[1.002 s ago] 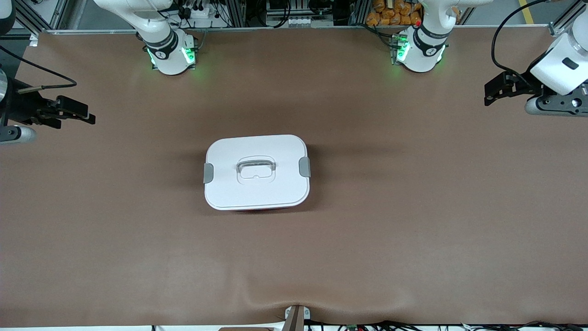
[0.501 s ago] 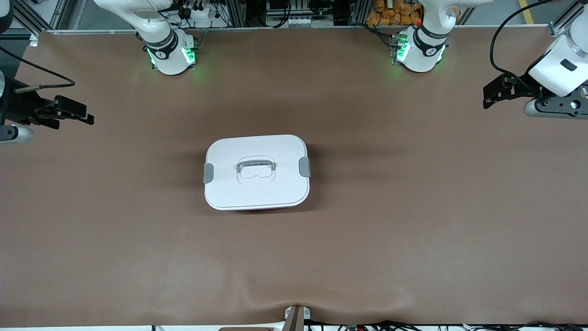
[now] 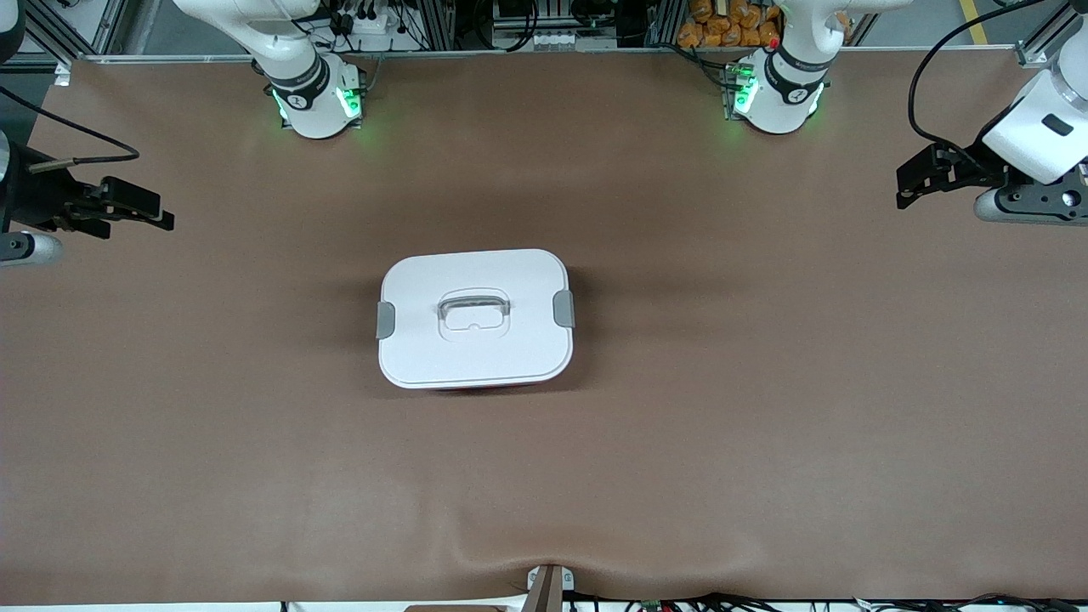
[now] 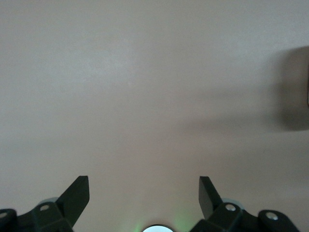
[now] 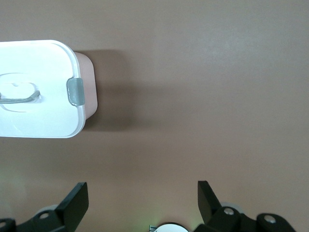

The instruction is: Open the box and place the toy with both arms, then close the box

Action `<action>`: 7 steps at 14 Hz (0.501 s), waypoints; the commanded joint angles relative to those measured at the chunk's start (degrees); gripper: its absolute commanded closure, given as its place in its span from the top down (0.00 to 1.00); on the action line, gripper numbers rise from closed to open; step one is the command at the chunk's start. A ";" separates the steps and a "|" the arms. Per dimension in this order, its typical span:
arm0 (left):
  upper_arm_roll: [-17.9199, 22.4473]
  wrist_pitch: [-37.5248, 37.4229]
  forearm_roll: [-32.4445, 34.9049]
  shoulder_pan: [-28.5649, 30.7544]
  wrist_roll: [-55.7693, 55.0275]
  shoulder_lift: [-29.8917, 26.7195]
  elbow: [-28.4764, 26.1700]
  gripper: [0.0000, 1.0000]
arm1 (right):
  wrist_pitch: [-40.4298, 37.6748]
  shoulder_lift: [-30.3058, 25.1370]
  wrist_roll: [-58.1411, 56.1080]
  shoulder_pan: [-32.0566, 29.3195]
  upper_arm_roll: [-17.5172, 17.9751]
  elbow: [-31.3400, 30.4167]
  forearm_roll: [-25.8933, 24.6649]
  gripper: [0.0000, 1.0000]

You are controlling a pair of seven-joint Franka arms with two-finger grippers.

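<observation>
A wide worktop (image 3: 765, 408) is covered with a matte brown mat that ripples slightly at the edge nearest the front camera. Above its upper edge stand aluminium frame rails (image 3: 442, 21), black cables (image 3: 374, 17) and what may be orange packets (image 3: 722, 21). The light is soft and even.

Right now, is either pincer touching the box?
Apart. The front view shows the right pincer and the left pincer open over opposite ends of the table, with bare brown table between each and the closed box.
</observation>
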 commanded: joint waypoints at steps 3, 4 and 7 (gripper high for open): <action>-0.49 0.30 1.01 0.40 0.24 0.06 0.12 1.00 | -1.14 0.66 0.13 0.03 -0.06 1.89 -0.60 1.00; -0.49 0.30 0.92 0.40 0.50 0.06 0.12 1.00 | -1.15 0.58 0.13 0.29 0.03 1.98 -3.57 1.00; -0.22 0.30 0.57 0.48 0.77 0.15 0.12 1.00 | -1.23 0.40 0.04 0.39 0.11 2.07 -7.11 1.00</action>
